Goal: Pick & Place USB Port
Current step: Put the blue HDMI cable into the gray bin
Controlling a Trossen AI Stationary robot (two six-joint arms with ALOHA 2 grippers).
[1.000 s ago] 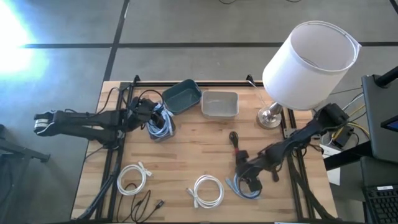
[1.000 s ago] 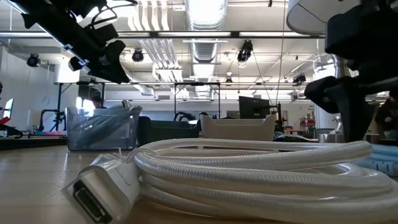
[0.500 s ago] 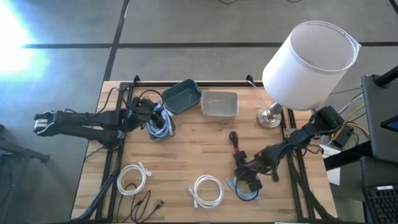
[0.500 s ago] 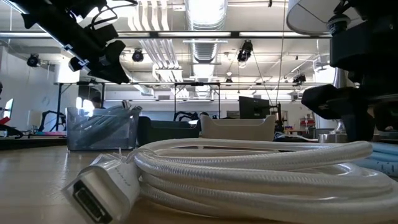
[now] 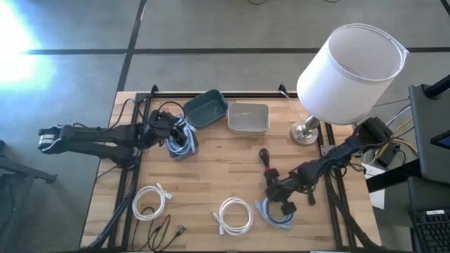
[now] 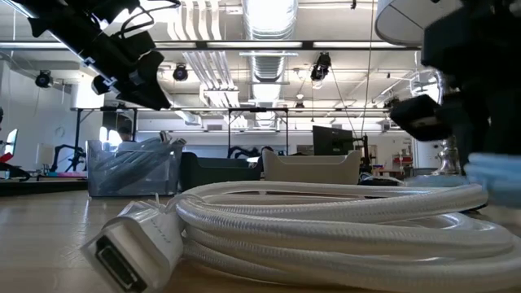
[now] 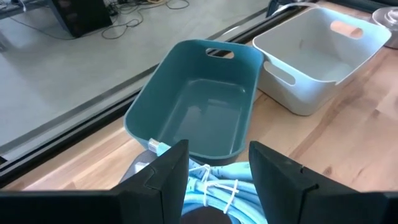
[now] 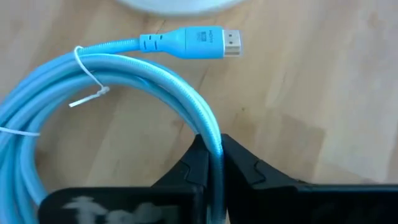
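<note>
My wooden table (image 5: pixel 218 161) sits on grey floor; the low view shows a workshop room with ceiling lights. My left gripper (image 5: pixel 171 129), at nine o'clock, hangs with fingers spread above a bundle of blue cables (image 7: pixel 214 186) beside the teal bin (image 5: pixel 206 109). My right gripper (image 8: pixel 211 163), at five o'clock, clenches the blue cable (image 8: pixel 124 74) — plug lettering reads HDMI.

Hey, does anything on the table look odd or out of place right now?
A big white lamp leans over the table's right rear corner. Otherwise nothing: coiled cables lie tidy, the right tool pinches a blue cable.
</note>
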